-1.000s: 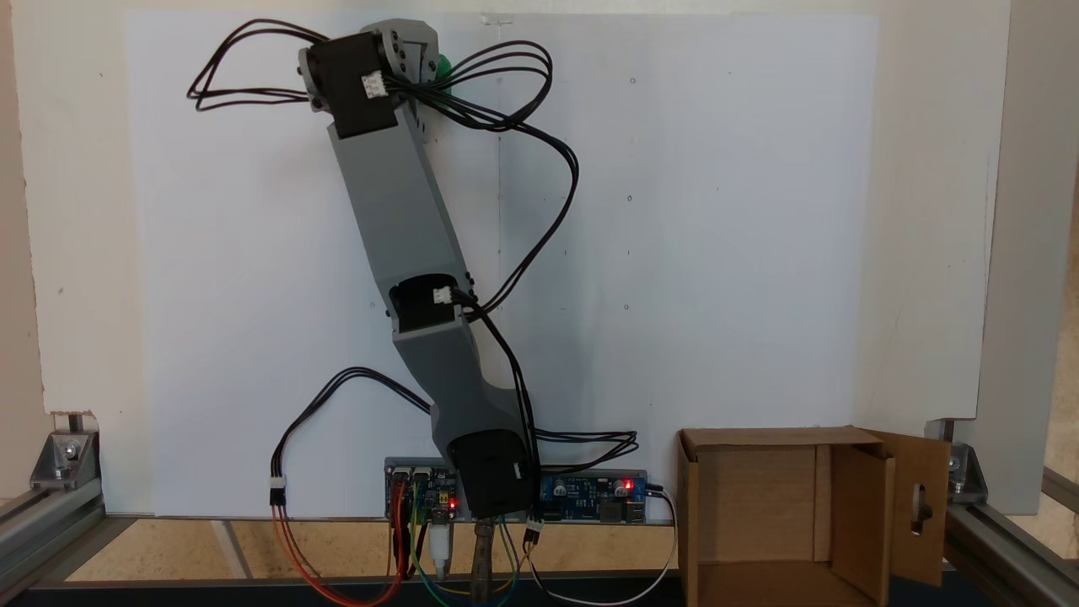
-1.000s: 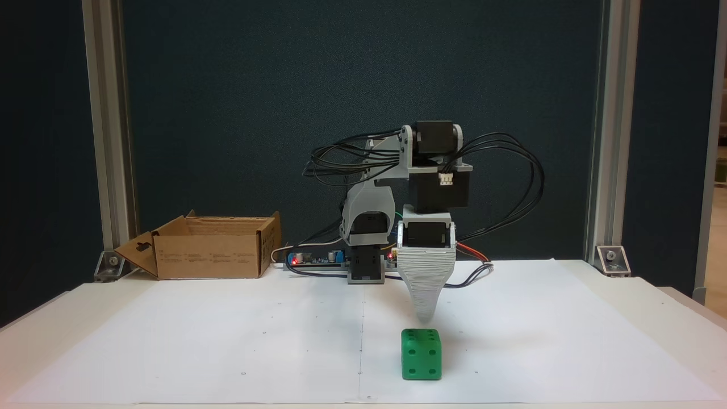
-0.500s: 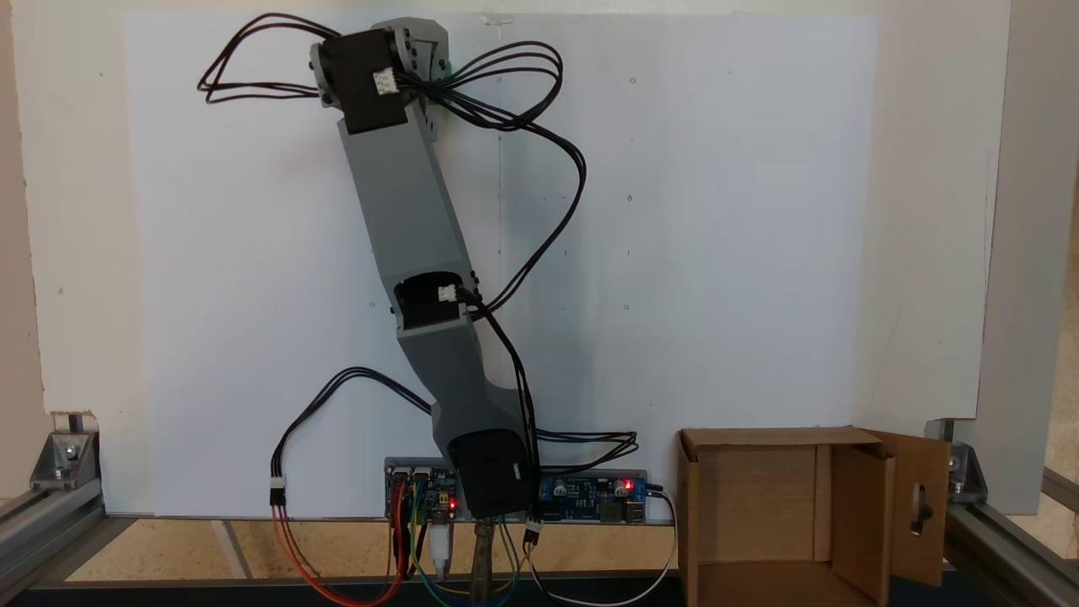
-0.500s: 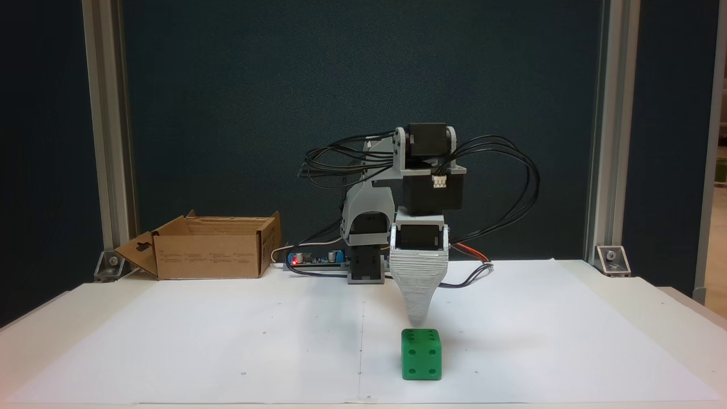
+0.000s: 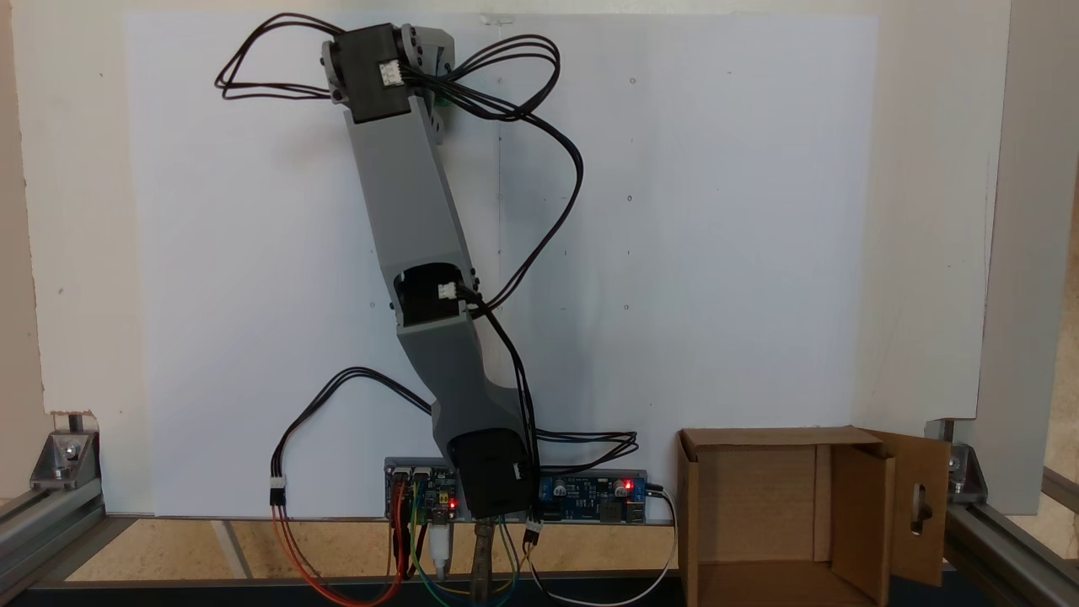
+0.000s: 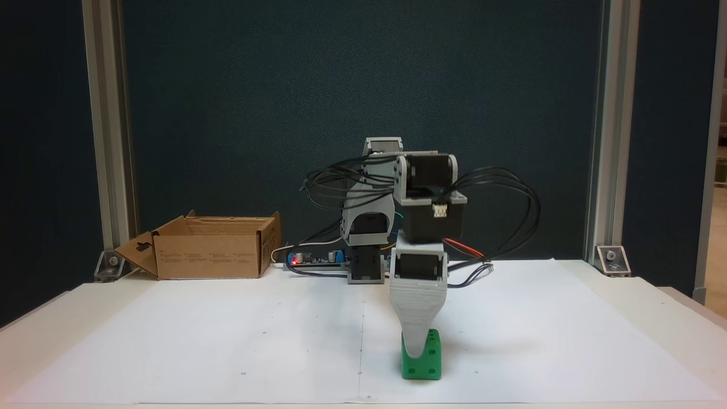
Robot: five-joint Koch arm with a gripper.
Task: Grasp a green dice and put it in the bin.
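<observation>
The green dice (image 6: pixel 430 359) sits on the white paper near the table's front edge, right of the centre line. My gripper (image 6: pixel 417 352) points straight down onto it. Its ribbed front jaw covers the upper left part of the dice's front face, tip close to the paper. The other jaw lies behind it, so the gap between them is hidden. From above, the arm stretches to the far edge of the paper, and the wrist motor (image 5: pixel 379 72) hides the jaws. The bin (image 6: pixel 210 255), a brown cardboard box with a keyhole flap, stands beside the arm's base (image 5: pixel 860 506).
A controller board (image 5: pixel 590 489) with red lights and loose wires lies at the arm's base. Black cable loops (image 6: pixel 511 193) hang out from the wrist. Aluminium frame posts (image 6: pixel 108 142) stand at the table's back corners. White paper (image 6: pixel 227 341) covers the table.
The gripper has dropped from just above the dice to down over it, its front jaw now overlapping the dice's face. The dice has stayed in place.
</observation>
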